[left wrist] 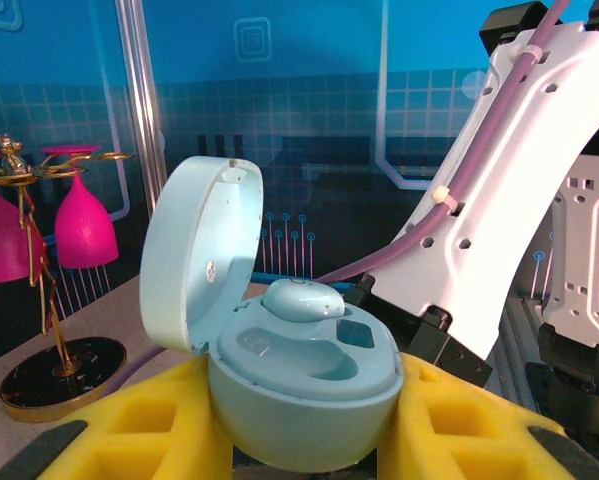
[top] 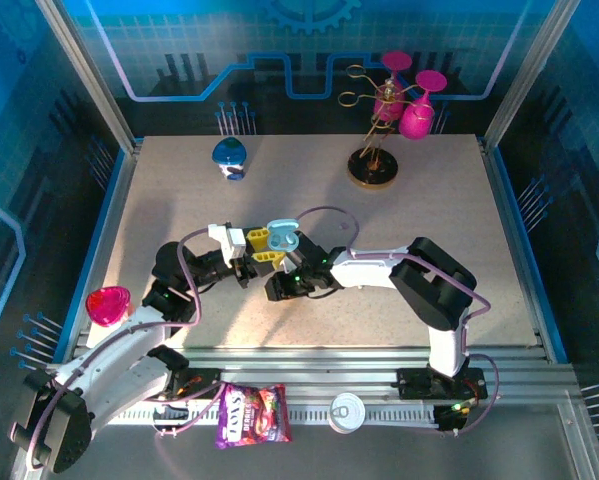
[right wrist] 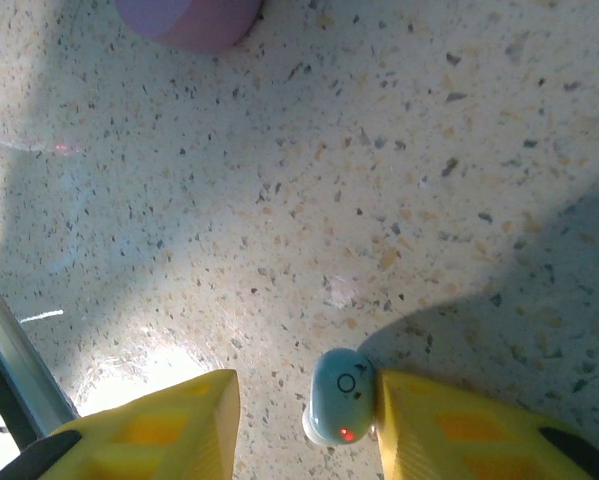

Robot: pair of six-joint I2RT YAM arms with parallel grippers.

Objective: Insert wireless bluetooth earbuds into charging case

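My left gripper (left wrist: 301, 440) clamps the open pale-blue plastic case (left wrist: 299, 385). My right gripper (right wrist: 304, 425), jaws apart, straddles a pale-blue earbud (right wrist: 339, 395) at lower centre. Next, I'd pinch it squarely.

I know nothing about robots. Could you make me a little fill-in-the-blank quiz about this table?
The left gripper holds a pale blue charging case whose lid is ____.
The number of earbuds seated in that case is ____.
The glasses hanging on the gold stand are ____ in colour.
Missing words: open; one; pink.
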